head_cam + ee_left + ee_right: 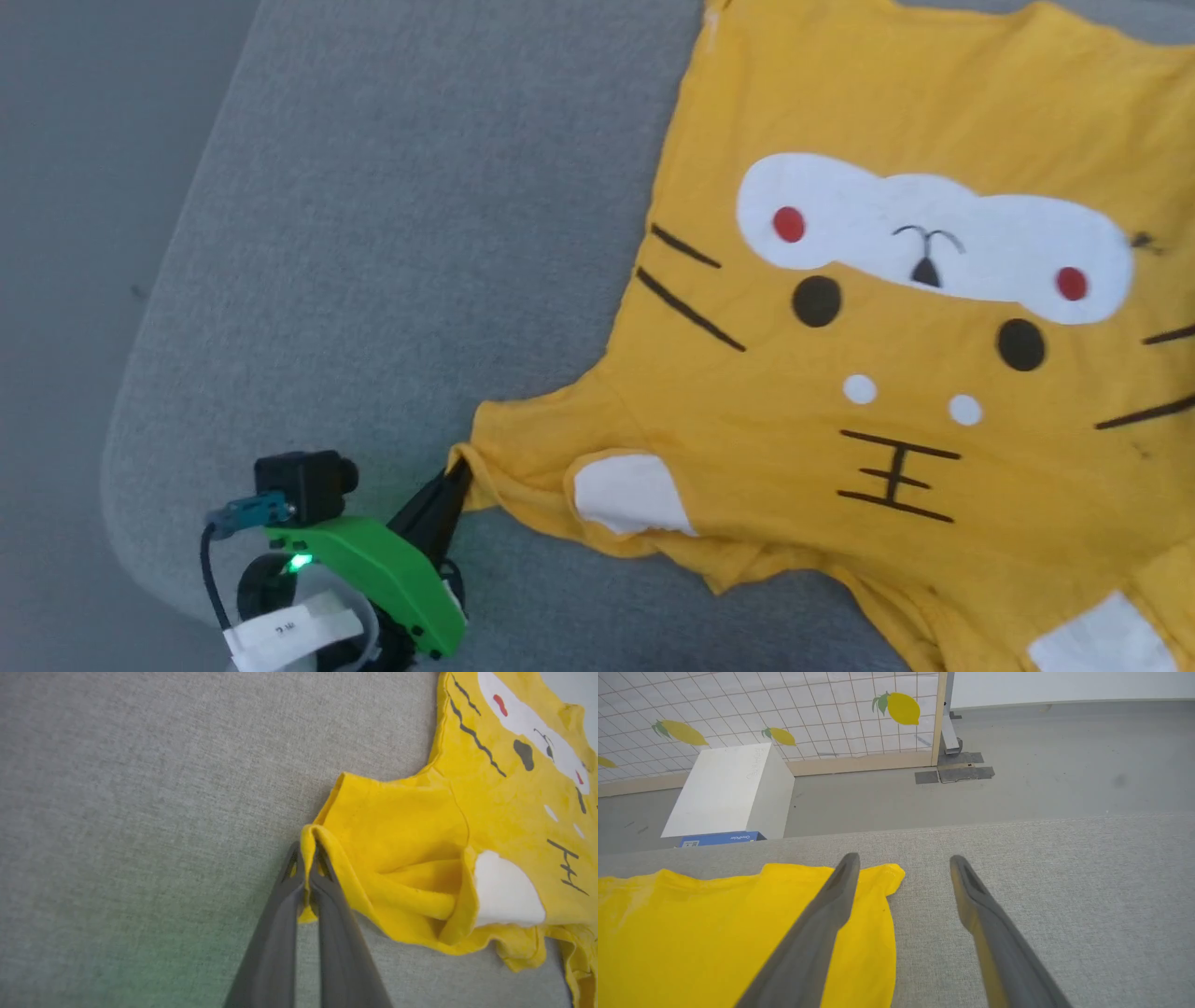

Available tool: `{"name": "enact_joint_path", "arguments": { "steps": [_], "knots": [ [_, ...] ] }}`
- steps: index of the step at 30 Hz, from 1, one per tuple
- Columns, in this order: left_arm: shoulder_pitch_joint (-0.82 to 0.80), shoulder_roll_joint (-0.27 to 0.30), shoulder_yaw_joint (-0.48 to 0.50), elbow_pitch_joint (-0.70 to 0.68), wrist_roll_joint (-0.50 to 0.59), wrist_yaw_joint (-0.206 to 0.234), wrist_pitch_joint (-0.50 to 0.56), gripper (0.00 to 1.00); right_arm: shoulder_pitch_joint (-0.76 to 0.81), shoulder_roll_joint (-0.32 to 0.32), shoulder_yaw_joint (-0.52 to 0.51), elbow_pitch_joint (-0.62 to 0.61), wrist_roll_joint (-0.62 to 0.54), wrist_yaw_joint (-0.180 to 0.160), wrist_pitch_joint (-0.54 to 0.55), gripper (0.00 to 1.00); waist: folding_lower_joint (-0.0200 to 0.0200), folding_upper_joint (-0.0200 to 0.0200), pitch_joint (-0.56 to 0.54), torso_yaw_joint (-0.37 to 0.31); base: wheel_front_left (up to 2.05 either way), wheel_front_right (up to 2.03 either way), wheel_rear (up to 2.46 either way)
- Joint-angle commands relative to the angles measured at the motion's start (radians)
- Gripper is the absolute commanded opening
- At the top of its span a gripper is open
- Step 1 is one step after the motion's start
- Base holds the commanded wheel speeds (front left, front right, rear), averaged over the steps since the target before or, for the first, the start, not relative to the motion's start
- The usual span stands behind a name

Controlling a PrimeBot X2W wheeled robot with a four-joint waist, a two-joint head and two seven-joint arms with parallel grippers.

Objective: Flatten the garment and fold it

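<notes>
Yellow garment (pixel 896 373) lies print-up on the grey fabric worktop (pixel 373 233), filling the right of the head view. My left jaws grip its sleeve edge (pixel 309 835), lower left. My right jaws stand open beside another corner, holding nothing.

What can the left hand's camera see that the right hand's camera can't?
Left wrist view: the left gripper pinching the yellow T-shirt's sleeve edge, and its black whiskers. Right wrist view: the right gripper open, a white box, a lemon-patterned screen, the floor. Both: the T-shirt on the grey cushion.
</notes>
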Motion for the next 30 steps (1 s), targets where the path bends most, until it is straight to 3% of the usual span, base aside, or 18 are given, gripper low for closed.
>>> {"name": "enact_joint_path", "arguments": {
  "steps": [1,8,13,14,15,18,23,30],
  "knots": [
    [-0.019,-0.009,-0.009,-0.023,0.008,-0.001,-0.005,0.0,-0.032,-0.006,-0.017,-0.002,-0.034,-0.001,0.039,1.0,0.0,0.0,0.122,0.11,0.0,0.0,0.0],
    [-0.004,-0.045,-0.056,-0.136,0.041,0.049,0.013,0.0,-0.116,-0.004,-0.066,-0.062,-0.181,-0.001,0.289,1.0,0.0,0.0,0.215,0.146,0.0,0.0,0.0],
    [-0.005,-0.054,-0.067,-0.162,0.048,0.066,0.021,0.0,-0.116,-0.015,-0.05,-0.125,-0.225,-0.001,0.403,1.0,0.0,0.0,0.246,0.15,0.0,0.0,0.0],
    [-0.005,-0.054,-0.068,-0.163,0.049,0.069,0.021,0.0,-0.114,-0.018,-0.05,-0.135,-0.227,-0.001,0.425,0.85,0.0,0.0,0.249,0.149,0.0,0.0,0.0],
    [-0.005,-0.055,-0.068,-0.164,0.05,0.071,0.021,0.0,-0.112,-0.021,-0.049,-0.142,-0.225,-0.001,0.44,0.46,0.0,0.0,0.25,0.147,0.0,0.0,0.0],
    [-0.008,-0.058,-0.072,-0.164,0.052,0.075,0.023,0.0,-0.102,-0.039,-0.033,-0.164,-0.206,-0.001,0.457,0.0,0.0,0.0,0.251,0.14,0.0,0.0,0.0],
    [-0.005,-0.053,-0.067,-0.157,0.041,0.078,0.028,0.0,-0.023,-0.097,0.04,-0.176,-0.12,-0.001,0.32,0.0,0.0,0.0,0.202,0.109,0.0,0.0,0.0],
    [0.027,-0.023,-0.049,-0.151,0.045,0.096,0.037,0.0,0.191,-0.114,0.076,-0.231,-0.01,-0.001,-0.009,0.0,0.0,0.0,0.069,0.032,0.0,0.0,0.0]
  ]
}}
